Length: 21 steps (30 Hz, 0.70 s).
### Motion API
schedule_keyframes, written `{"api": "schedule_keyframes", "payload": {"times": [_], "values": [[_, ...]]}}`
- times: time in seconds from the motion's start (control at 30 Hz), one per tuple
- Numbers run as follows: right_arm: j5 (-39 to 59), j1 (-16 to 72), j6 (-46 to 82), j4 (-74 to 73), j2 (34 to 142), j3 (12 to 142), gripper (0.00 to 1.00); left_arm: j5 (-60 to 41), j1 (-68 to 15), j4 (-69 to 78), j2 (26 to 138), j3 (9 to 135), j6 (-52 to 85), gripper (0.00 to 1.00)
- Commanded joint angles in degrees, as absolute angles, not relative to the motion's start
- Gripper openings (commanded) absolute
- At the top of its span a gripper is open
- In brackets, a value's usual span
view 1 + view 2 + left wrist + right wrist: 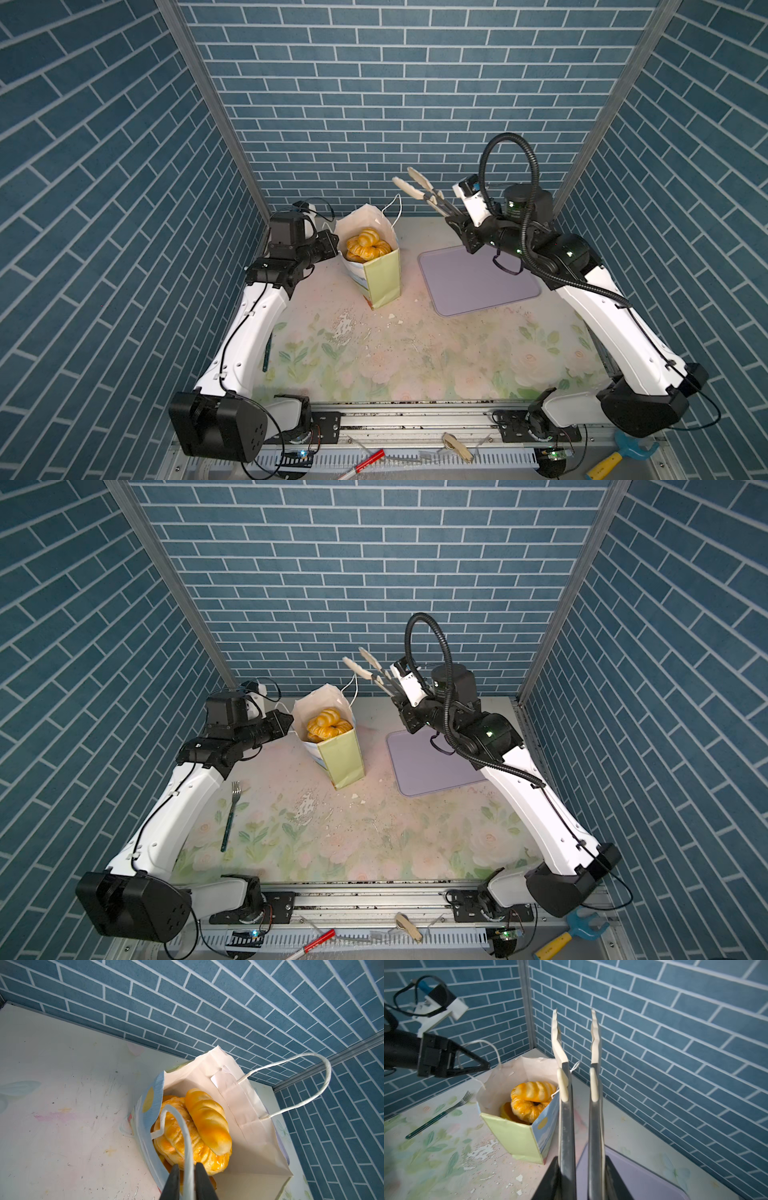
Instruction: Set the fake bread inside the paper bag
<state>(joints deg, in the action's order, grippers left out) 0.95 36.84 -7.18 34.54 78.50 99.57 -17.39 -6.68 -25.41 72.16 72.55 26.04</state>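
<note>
Paper bag [249, 1126] cord [186, 1136] between left fingers [174, 1184]

A flat lavender plastic tray [478, 286] lies on the worn floral-printed tabletop [415, 365], a green-handled metal fork [229, 817] lies well apart from it, and cream-tipped metal tongs [411, 189] are raised above the tabletop.

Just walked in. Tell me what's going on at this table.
Two robot arms are bagging fake bread. The left gripper pinches one cord handle of the paper bag, which stands upright with the fake bread piled inside. The right gripper holds tongs raised above the table, their tips apart and empty. No bread shows on the lavender tray.
</note>
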Motion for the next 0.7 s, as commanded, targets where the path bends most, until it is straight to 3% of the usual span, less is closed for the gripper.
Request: {"api": "schedule_keyframes", "payload": {"times": [0.0, 0.2, 0.5, 0.67], "values": [[-2.40, 32.23, -2.66, 31.14, 77.87, 95.83, 0.32, -17.40, -6.94, -25.50, 72.78, 75.16, 24.58, 0.19], [-2.91, 29.71, 3.15, 29.82, 81.72, 88.56, 0.32, -14.74, -6.86, -29.51, 72.12, 79.70, 20.82, 0.24], [3.69, 31.76, 11.57, 20.89, 90.83, 79.77, 0.32, -3.45, -5.99, -31.56, 65.63, 80.83, 17.06, 0.59], [7.67, 32.78, 14.84, 19.01, 97.91, 80.28, 0.33, -1.66, -5.20, -31.75, 63.12, 78.42, 17.37, 0.64]]}}
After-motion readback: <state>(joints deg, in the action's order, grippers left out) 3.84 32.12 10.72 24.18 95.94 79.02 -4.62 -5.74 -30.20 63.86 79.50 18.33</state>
